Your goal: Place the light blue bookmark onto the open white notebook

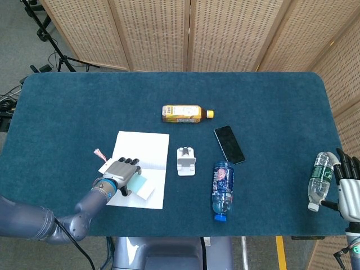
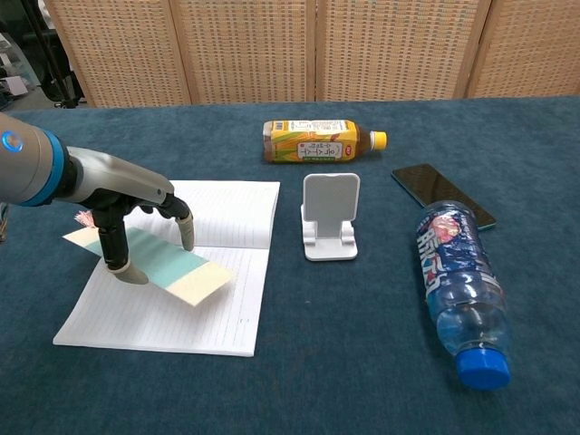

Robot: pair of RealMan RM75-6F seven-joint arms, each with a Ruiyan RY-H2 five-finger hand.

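Over the open white notebook (image 2: 181,299), the left hand (image 2: 127,222) apparently pinches the light blue bookmark (image 2: 163,267).

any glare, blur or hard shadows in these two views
Head view: even, soft lighting, sharp throughout; the black phone shows a faint sheen, no real glare. Chest view: also sharp, with a soft shadow under the left hand falling on the white notebook and light blue bookmark; the blue-capped water bottle catches small highlights.
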